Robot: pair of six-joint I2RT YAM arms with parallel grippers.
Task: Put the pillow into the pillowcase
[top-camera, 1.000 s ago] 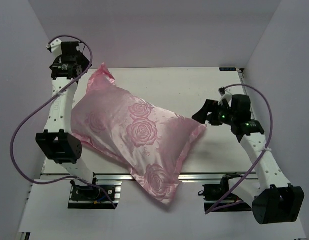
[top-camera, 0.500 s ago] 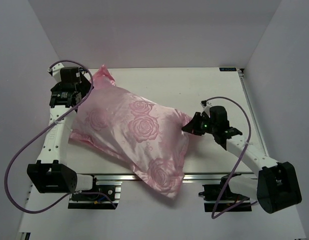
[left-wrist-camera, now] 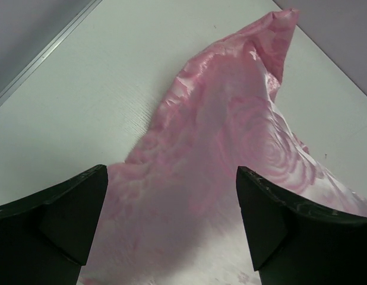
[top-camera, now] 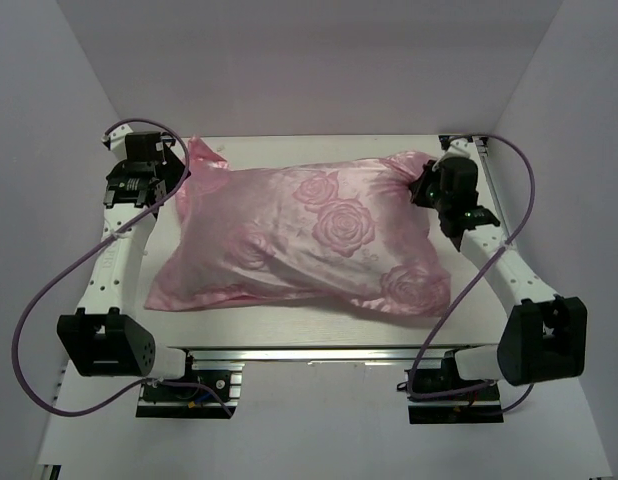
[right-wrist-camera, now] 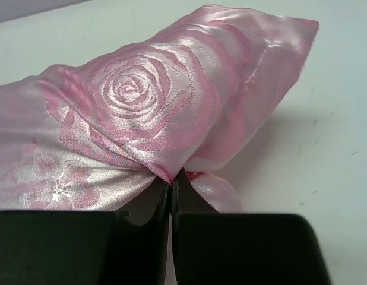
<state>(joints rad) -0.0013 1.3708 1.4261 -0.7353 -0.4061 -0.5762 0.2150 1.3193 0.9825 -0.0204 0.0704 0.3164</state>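
The pillowcase [top-camera: 299, 240] lay plump across the table [top-camera: 319, 150], rose-patterned side up. The right gripper [right-wrist-camera: 171, 191] was clamped tight on a fold of fabric at its far right corner, the satin bunching just above the fingers. The left gripper [left-wrist-camera: 171, 196] hung over the loose far left end, fingers spread wide, the fabric lying below and between them.

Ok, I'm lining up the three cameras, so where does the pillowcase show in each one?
Top external: the pillowcase fills mid-table, its far-right corner at the right pincer.
Left wrist: its loose end runs from bottom centre to the upper right.
Right wrist: its satin fills the upper left, a fold pinched in that shut pincer at bottom centre.
Shared landmark: the white table under it.
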